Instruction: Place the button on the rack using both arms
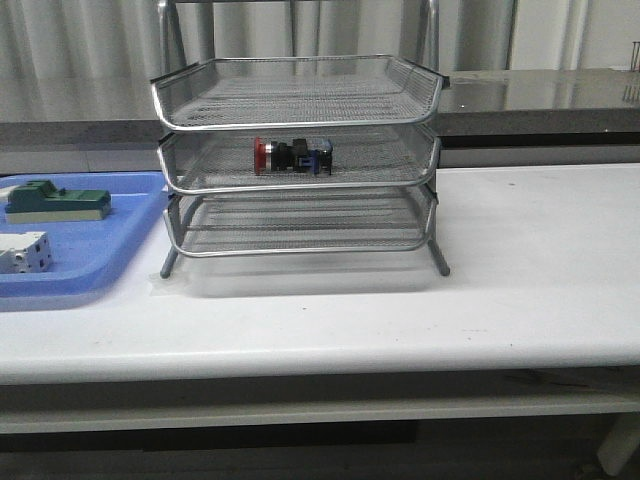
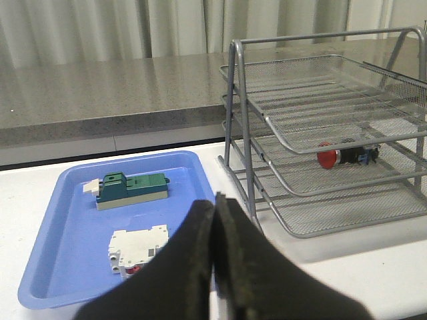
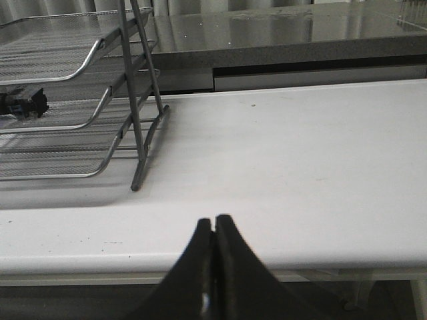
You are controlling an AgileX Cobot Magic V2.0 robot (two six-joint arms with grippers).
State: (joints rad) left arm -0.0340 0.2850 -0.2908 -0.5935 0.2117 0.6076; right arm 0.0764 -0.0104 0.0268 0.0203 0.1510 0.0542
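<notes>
The button [image 1: 291,155] lies on its side on the middle tier of the silver wire rack [image 1: 297,100], red cap to the left, blue end block to the right. The left wrist view shows the button [image 2: 347,155] on that tier of the rack [image 2: 320,100]; the right wrist view catches only the button's dark end [image 3: 23,103] inside the rack [image 3: 137,120]. My left gripper [image 2: 215,203] is shut and empty, back from the rack and short of the blue tray. Beyond the table's front edge, my right gripper [image 3: 214,223] is shut and empty. Neither arm shows in the front view.
A flat blue tray [image 1: 120,245] to the left of the rack holds a green block [image 1: 58,202] and a white-grey block [image 1: 22,252]. A grey counter [image 1: 540,95] runs behind the white table [image 1: 520,270].
</notes>
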